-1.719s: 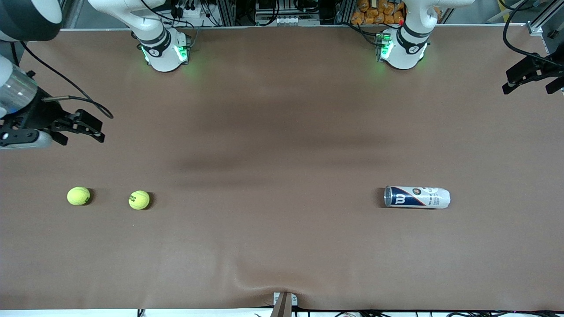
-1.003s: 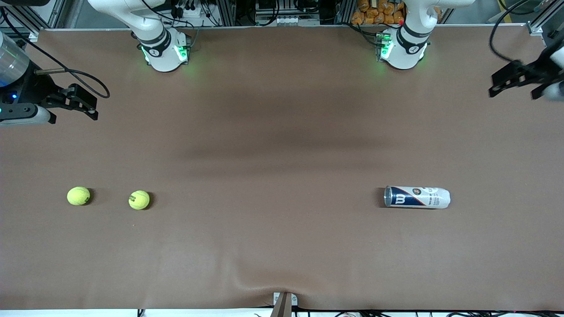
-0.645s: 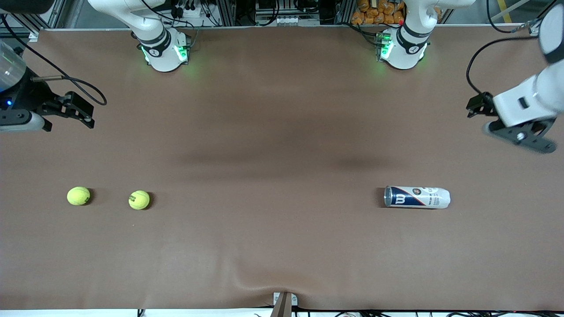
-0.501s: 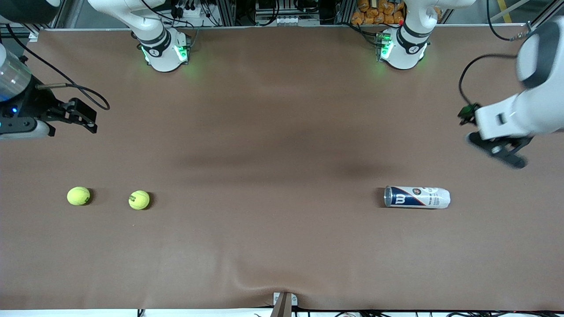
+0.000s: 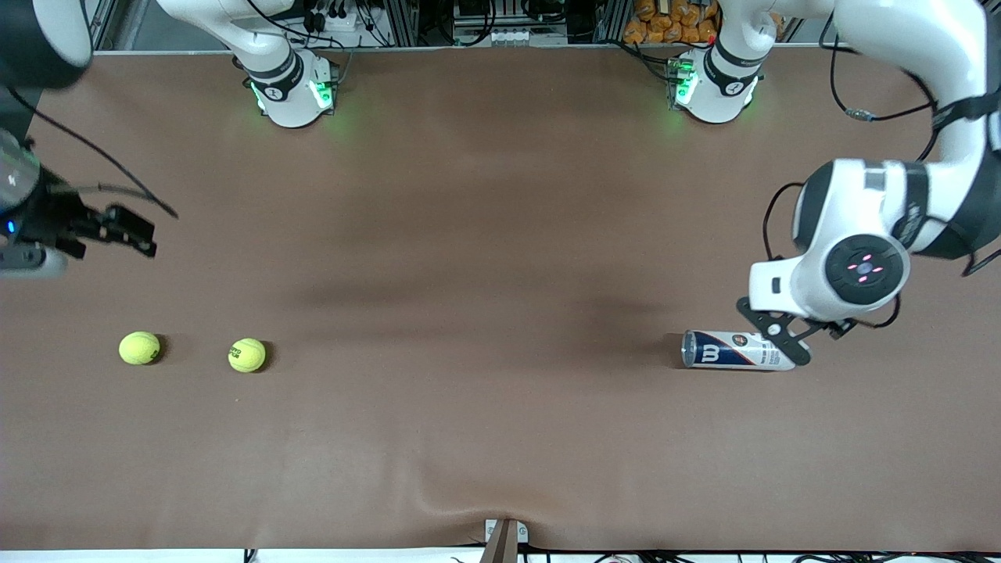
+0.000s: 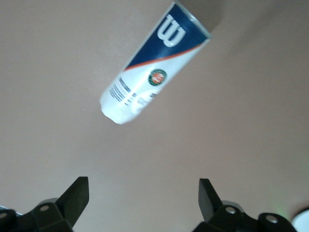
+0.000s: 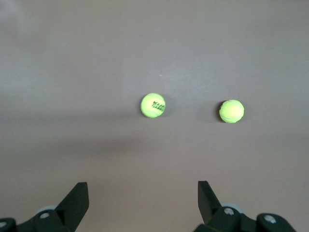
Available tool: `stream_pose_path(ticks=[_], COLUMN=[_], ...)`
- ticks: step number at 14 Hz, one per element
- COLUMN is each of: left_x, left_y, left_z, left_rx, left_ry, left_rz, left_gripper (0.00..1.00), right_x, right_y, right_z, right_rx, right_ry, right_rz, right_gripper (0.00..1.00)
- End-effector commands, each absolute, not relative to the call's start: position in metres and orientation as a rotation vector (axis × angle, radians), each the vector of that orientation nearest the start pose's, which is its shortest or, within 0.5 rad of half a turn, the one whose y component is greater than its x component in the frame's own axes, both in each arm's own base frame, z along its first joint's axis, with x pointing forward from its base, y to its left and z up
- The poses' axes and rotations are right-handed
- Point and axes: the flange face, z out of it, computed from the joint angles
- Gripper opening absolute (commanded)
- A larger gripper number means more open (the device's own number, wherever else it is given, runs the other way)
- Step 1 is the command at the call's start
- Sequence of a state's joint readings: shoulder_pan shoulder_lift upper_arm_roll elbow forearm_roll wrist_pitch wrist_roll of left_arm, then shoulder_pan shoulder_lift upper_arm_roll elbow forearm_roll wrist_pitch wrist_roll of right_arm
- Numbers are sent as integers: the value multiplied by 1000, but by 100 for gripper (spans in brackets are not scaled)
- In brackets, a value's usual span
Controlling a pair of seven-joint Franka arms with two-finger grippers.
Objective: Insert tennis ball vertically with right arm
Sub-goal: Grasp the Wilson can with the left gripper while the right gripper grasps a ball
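Observation:
Two yellow-green tennis balls [image 5: 139, 348] [image 5: 247, 355] lie side by side toward the right arm's end of the table; the right wrist view shows both balls [image 7: 153, 105] [image 7: 231, 111]. My right gripper [image 5: 141, 234] [image 7: 143, 195] hangs open and empty over bare table, apart from the balls. A white and blue ball can [image 5: 739, 350] [image 6: 154, 65] lies on its side toward the left arm's end, its silver-rimmed end facing the balls. My left gripper [image 5: 782, 340] [image 6: 143, 193] hovers open over the can's white closed end, with nothing between its fingers.
Brown table covering [image 5: 500, 258] spans the whole view. Both arm bases [image 5: 293, 94] [image 5: 712, 90] stand along the table edge farthest from the front camera. A small metal bracket [image 5: 504, 536] sits at the nearest edge.
The left arm has swung in from the table's end and come down over the can's closed end. The right gripper has shifted slightly toward its own end of the table. Balls and can have not moved.

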State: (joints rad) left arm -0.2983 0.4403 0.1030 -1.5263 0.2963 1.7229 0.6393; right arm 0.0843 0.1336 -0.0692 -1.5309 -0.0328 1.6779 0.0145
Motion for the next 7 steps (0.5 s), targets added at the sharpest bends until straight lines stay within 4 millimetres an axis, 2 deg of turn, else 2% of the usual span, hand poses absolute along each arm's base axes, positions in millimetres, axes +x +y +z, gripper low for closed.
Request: stream_pose_path(ticks=[1,7], left_x=[666,677], left_y=[-118,-128], left_z=[365,292], left_rx=[-2391,-2298], left_ry=[1352,1535], left_rz=[435,453], left_gripper=[100,100], right_x=[612,646], right_y=[-15,-14], right_z=[519,429], right_rx=[-3187,-3165], right_ry=[20,48], right_rz=[8,12], right_gripper=[100,100])
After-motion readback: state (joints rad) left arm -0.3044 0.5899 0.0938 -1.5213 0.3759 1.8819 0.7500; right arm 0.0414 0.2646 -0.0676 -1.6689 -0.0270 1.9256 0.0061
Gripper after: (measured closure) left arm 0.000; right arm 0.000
